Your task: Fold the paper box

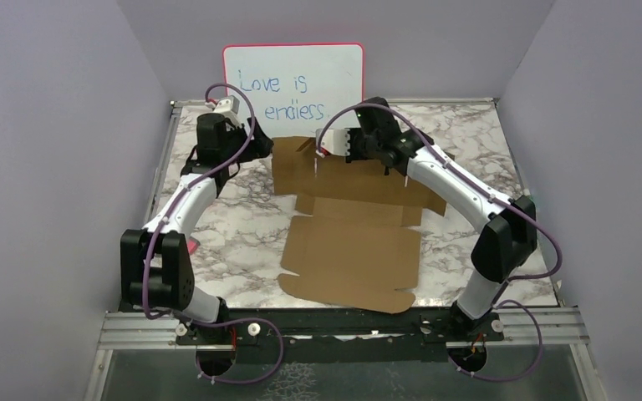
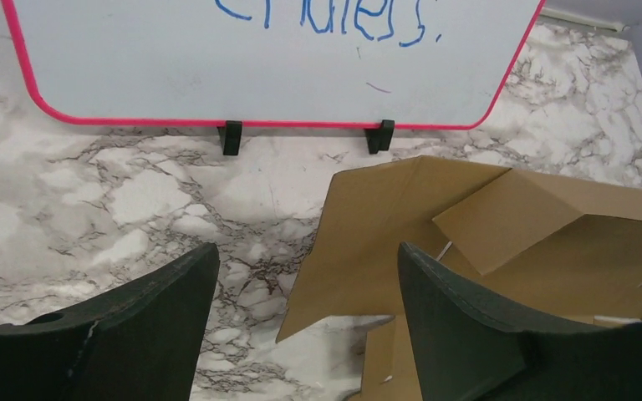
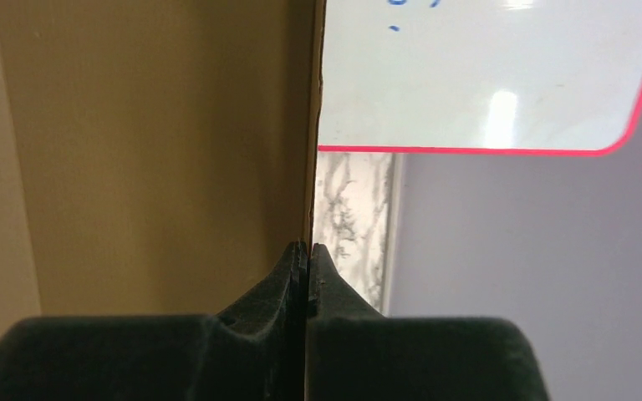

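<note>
Paper box [image 1: 355,242] is lying mid-tabletop [image 1: 234,242], far flaps standing up by the whiteboard [image 1: 292,83]; right tool [image 3: 308,247] is pinching one upright flap's edge, left tool [image 2: 308,255] is hanging wide open, empty, beside its far-left corner.

My counter [image 1: 234,251] has a white marble-pattern surface with grey veins. At its far edge a pink-framed whiteboard [image 1: 334,71] stands upright on two black clip feet [image 2: 231,138] that rest on the counter. Blue handwriting [image 1: 276,83] on it reads "Love is endless". Plain lilac walls [image 1: 50,125] enclose the counter at left, right and rear. A metal rail [image 1: 134,330] runs along the near edge.
</note>
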Controlling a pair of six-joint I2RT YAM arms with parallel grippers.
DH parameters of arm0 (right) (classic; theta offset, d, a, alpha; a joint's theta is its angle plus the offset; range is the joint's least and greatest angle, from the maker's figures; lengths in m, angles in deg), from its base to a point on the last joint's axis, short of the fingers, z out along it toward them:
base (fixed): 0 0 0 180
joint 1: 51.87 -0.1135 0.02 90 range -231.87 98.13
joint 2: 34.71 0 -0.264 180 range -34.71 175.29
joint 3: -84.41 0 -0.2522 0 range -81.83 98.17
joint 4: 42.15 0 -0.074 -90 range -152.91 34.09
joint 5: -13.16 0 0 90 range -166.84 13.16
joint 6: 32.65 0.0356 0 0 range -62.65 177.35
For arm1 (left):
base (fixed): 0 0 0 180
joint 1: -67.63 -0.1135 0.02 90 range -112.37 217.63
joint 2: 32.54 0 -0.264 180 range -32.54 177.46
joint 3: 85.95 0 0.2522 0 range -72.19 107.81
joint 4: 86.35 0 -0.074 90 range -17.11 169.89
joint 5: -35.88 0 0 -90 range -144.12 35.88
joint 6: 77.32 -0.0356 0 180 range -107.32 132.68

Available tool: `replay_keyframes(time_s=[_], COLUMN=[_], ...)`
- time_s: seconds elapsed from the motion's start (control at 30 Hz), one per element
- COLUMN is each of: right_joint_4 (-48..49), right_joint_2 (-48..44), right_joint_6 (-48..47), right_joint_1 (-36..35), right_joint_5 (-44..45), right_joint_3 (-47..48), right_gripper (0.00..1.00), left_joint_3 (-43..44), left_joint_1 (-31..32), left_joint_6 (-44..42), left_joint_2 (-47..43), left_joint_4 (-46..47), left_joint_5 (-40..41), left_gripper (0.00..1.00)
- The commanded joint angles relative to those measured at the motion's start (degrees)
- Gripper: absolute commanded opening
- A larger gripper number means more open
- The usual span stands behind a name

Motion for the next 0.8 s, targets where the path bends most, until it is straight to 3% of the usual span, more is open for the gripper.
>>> replay_keyframes(time_s=[0.0, 0.13, 0.4, 0.57, 0.77], right_joint_4=[8.8, 10.5, 13.7, 15.4, 16.3], right_joint_2=[-3.5, -4.1, -4.9, -5.2, -5.6], right_joint_6=[-7.0, -8.1, -7.8, -7.3, -7.0], right_joint_1=[-0.6, -0.5, -0.6, -0.7, -0.7], right_joint_5=[5.3, 4.0, 2.4, 2.0, 1.5], right_joint_3=[-1.8, -3.9, -9.6, -11.8, -13.2], right_gripper=[0.04, 0.04, 0.04, 0.04, 0.04], left_joint_3=[3.4, 3.9, 9.4, 11.5, 10.0], left_joint_1=[-2.0, -4.9, -4.9, -4.9, -4.5], left_joint_6=[2.3, 5.1, 3.8, 3.4, -0.3], left_joint_2=[3.5, 5.8, 13.6, 18.3, 17.0], left_joint_4=[-2.2, -0.1, 0.4, 1.0, 1.9], left_joint_5=[-8.4, -17.3, -22.6, -26.4, -27.0], left_gripper=[0.8, 0.82, 0.8, 0.71, 0.58])
